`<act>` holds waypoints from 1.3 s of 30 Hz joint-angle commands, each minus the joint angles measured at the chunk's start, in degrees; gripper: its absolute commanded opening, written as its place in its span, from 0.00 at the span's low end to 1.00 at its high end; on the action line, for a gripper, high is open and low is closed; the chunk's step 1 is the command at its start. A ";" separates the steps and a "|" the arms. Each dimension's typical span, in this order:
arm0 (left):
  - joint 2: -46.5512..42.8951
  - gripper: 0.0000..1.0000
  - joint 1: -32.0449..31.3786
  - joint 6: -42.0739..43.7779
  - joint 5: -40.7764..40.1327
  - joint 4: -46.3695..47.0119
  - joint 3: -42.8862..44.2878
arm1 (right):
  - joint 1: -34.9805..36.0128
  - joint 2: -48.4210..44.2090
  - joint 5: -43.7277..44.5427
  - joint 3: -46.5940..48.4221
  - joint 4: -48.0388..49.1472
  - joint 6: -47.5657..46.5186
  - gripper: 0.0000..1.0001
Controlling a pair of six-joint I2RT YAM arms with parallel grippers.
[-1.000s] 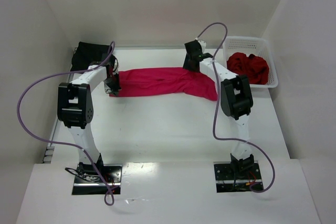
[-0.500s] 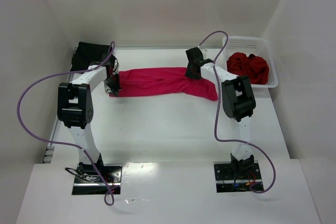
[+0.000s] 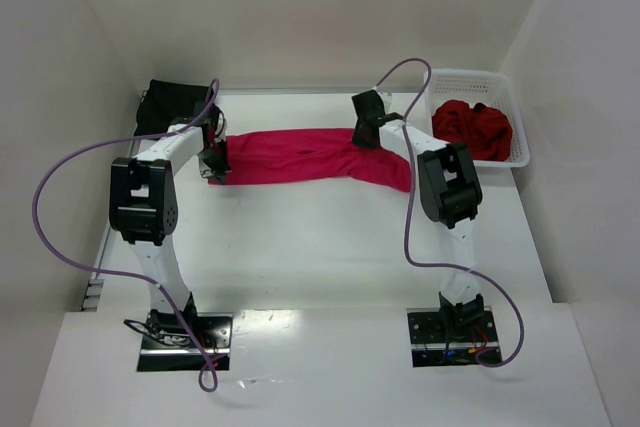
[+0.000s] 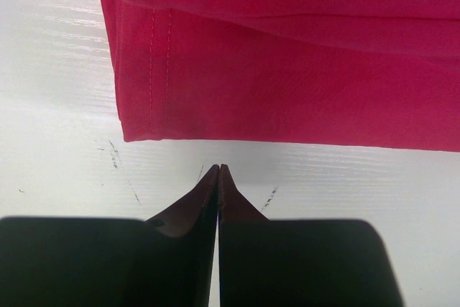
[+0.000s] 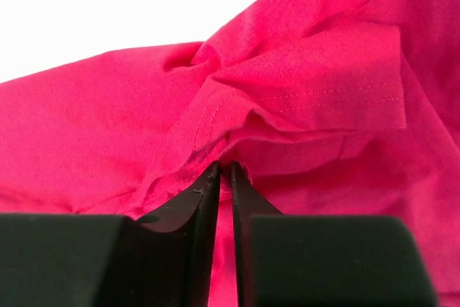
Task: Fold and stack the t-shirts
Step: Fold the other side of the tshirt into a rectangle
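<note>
**Mid-fold on the crimson-pink shirt: right arm gripping, left arm idle at the hem**

Near half of the table [image 3: 320, 247] holds nothing but the arm bases at 6 o'clock.

Past centre, the crimson-pink t-shirt [image 3: 300, 155] lies flat as a long narrow band, already doubled lengthwise by the look of the stacked layers in the left wrist view. Its long axis runs about 9 to 3 o'clock. A straight stitched edge, likely the bottom hem, is at the 9 o'clock end. The bunched sleeve end points to 3 o'clock and sags a little toward 4.

The left gripper [image 4: 218, 170] is at the 9 o'clock end with its fingers pressed together and nothing in them. The tips sit on bare table, just short of the shirt's near edge, not touching cloth.

The right gripper [image 5: 223, 167] is at the sleeve end near 1 o'clock. Its fingers are almost together with only a thin slit between them, and a ridge of cloth beside the sleeve seam appears pinched at the tips. The puckering there fits a grip.

Far side: a dark red t-shirt [image 3: 478, 127] is heaped in the white lattice basket [image 3: 470, 74] at 2 o'clock. The black t-shirt [image 3: 170, 102] sits at 10 o'clock, possibly the start of the stack, though whether it is folded cannot be told.

Step judged: straightening the sleeve end of the band, with the grasp on the sleeve end made.

The next move likely needs that end tugged a little toward the far side, then let go.
</note>
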 commanded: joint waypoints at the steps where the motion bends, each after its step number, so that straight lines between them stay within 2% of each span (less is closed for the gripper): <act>1: 1.11 0.05 0.06 1.44 0.95 -0.24 -0.10 | -0.21 2.19 1.74 3.42 3.09 -1.10 0.10; 4: 1.11 0.05 0.06 1.44 0.95 -0.24 -0.10 | -0.21 2.72 1.74 5.69 3.09 -1.62 0.01; 15: 1.11 0.05 0.06 1.96 0.95 -0.24 -0.10 | -0.21 6.67 1.74 16.06 2.56 -4.35 0.01; 21: 1.11 0.05 0.06 1.97 0.95 -0.24 -0.10 | -0.21 8.25 -1.76 18.97 3.18 -4.35 0.01; 22: 1.11 0.05 0.06 1.97 0.95 -0.24 -0.10 | -0.21 8.78 -2.47 18.98 3.18 -4.35 0.04; 23: 1.11 0.05 0.06 1.97 0.95 -0.24 -0.62 | -0.21 8.78 -3.87 19.50 3.18 -4.35 0.26; 24: 1.11 0.05 0.06 1.97 0.95 -0.24 -0.62 | -0.21 8.78 -4.50 19.50 3.18 -5.05 0.26; 25: 1.11 0.05 0.06 1.97 0.95 -0.24 -0.62 | -0.21 8.78 -4.50 18.98 3.18 -5.06 0.48; 26: 1.11 0.05 0.06 1.97 0.95 -0.24 -0.62 | -0.21 8.09 -4.50 18.98 3.18 -5.06 0.58; 28: 1.11 0.05 0.06 1.45 0.43 -0.24 -0.62 | -0.21 6.68 -3.46 16.96 3.18 -5.06 0.71; 31: 0.50 0.05 0.06 1.44 -0.80 -0.24 -0.62 | -0.21 1.77 -0.82 12.13 3.18 -5.67 1.00; 32: -0.63 0.05 0.06 0.14 -1.94 -0.24 -0.10 | -0.21 -3.47 1.36 8.81 2.57 -6.19 1.00; 34: -1.52 0.05 0.06 0.12 -3.34 -0.24 -0.10 | -0.21 -5.44 2.26 5.37 1.61 -6.20 1.00; 37: -2.67 0.07 1.29 -1.10 -4.58 -0.24 -0.10 | -0.73 -14.56 2.79 -2.62 -1.46 -5.58 1.00; 39: -2.67 0.07 2.00 -1.11 -4.59 -0.24 -0.10 | -0.73 -17.04 2.79 -4.57 -4.19 -3.31 1.00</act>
